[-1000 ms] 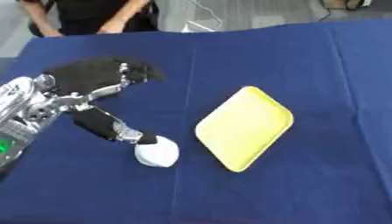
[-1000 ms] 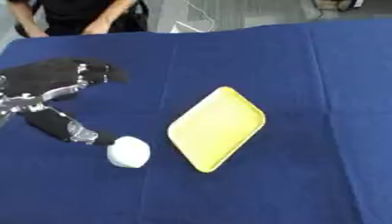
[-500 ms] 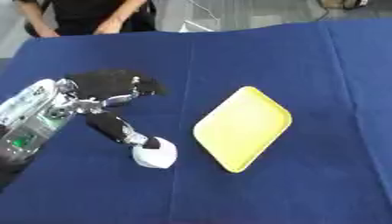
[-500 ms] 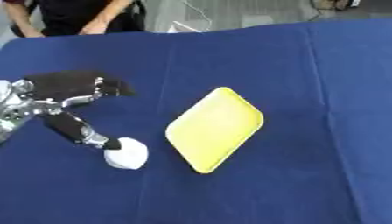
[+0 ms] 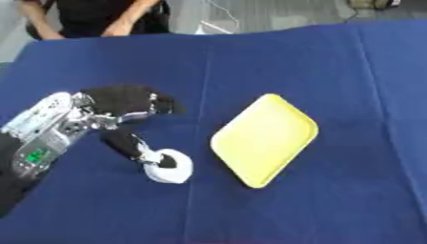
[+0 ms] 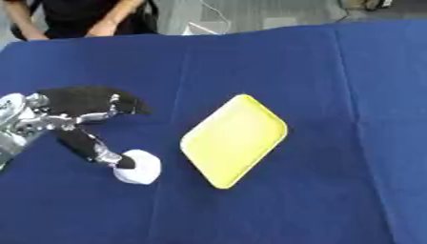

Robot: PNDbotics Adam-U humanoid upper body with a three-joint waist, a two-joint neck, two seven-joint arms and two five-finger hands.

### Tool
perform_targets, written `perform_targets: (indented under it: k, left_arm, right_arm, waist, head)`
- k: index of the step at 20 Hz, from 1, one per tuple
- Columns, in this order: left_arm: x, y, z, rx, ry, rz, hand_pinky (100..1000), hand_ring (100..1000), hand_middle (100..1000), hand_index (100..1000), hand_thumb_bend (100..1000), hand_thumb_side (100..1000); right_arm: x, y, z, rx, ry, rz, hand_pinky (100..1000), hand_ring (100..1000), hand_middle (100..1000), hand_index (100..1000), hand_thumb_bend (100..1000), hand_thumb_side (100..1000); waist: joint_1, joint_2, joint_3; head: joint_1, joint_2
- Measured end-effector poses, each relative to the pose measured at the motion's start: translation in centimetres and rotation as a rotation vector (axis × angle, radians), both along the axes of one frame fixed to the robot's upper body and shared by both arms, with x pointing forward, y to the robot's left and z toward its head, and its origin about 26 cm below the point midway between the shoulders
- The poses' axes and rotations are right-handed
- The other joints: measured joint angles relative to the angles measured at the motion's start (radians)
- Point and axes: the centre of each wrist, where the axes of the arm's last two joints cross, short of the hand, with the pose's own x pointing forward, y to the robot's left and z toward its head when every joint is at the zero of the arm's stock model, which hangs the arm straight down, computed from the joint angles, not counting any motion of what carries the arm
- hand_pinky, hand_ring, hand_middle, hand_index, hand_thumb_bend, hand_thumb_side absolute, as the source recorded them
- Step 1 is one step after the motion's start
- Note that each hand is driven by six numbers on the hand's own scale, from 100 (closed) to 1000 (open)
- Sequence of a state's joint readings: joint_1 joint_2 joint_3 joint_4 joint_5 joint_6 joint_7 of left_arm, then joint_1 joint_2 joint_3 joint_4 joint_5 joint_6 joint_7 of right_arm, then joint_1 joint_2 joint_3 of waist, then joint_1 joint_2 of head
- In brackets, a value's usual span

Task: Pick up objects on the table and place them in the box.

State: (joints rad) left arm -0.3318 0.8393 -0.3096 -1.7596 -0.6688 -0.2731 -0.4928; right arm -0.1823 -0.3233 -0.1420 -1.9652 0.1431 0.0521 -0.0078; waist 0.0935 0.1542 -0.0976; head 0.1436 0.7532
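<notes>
A small white round object [image 5: 171,167] lies on the blue table, left of a yellow tray [image 5: 267,138] that sits askew at the middle. My left hand [image 5: 121,97] comes in from the left edge and is open, its black fingers [image 6: 83,97] spread out flat above the table beyond the white object. Its thumb [image 5: 133,147] reaches down toward the white object, and the thumb tip hovers above the object. The fingers stay apart from the object. My right hand shows in neither view.
The blue cloth [image 5: 350,71] covers the whole table and lies bare to the right of and behind the tray. A person in dark clothes [image 5: 92,16] sits at the far edge and touches nothing on the table.
My left hand's fingers have come down toward the near side, closer to the white object. The thumb has come down closer above the object. The object and the tray have not moved.
</notes>
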Motion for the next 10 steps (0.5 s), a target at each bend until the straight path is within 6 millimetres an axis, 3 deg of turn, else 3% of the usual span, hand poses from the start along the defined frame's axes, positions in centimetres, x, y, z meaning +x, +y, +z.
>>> perform_targets:
  k: [10]
  left_arm:
    - [0.0, -0.6, -1.1, 0.024, 0.052, -0.033, 910, 897, 870, 967, 632, 1000]
  right_arm:
    - [0.0, 0.0, 0.0, -0.001, -0.001, 0.003, 777, 789, 833, 950, 100, 921]
  waist:
    - [0.000, 0.001, -0.002]
  head:
    - [0.001, 0.000]
